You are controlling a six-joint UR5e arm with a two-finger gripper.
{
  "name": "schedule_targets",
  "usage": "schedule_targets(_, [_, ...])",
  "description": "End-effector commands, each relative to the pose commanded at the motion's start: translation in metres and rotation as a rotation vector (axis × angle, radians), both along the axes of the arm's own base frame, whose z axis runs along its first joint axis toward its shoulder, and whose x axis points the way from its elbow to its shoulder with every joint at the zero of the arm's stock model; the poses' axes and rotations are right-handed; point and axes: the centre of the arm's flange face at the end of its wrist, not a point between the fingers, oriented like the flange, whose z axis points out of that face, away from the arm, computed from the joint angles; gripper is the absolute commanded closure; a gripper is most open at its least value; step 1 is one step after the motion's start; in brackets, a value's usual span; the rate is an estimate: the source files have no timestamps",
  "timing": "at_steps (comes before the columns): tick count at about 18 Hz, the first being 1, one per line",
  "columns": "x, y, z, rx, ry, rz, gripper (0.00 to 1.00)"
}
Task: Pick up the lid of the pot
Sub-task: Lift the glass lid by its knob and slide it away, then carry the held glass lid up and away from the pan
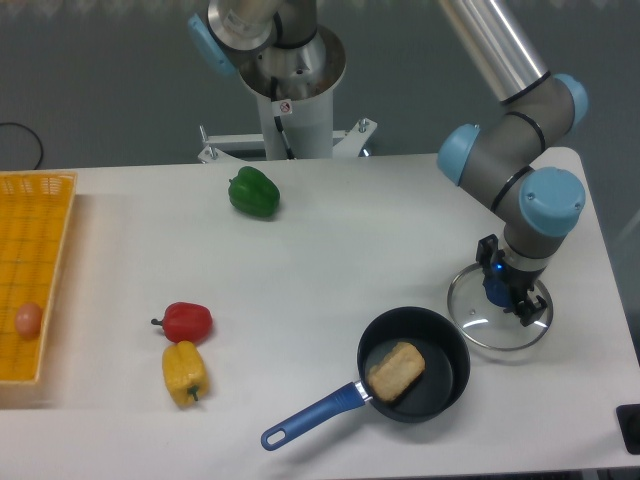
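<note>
So the gripper [510, 280] is over on the right side of the table [270, 270], angled down, and its fingers are closed in on the blue knob [500, 291] of the pot lid [482, 318]. The lid is clear glass with a thin metal rim, and it's just to the right and a bit to the far side of a black saucepan [451, 371]. In this view their edges pretty much meet, but I can't tell if they actually touch, or whether the lid is off the tabletop.

The saucepan is sitting near the front, blue handle [315, 416] poking out toward the near left, with a tan bread-like block [396, 371] inside. Over to the left there's a red pepper [188, 322], and a yellow pepper [185, 373] just on the near side of it. A green pepper [255, 192] is lying well apart from those, toward the far side. Far left you've got an orange-yellow crate [48, 196] cut off by the picture edge, with a brownish egg-shaped thing [29, 319] in it.
</note>
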Motion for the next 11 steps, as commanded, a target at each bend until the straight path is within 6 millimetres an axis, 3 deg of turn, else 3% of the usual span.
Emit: schedule_targets(11, [0.040, -0.006, 0.018, -0.038, -0.038, -0.013, 0.37])
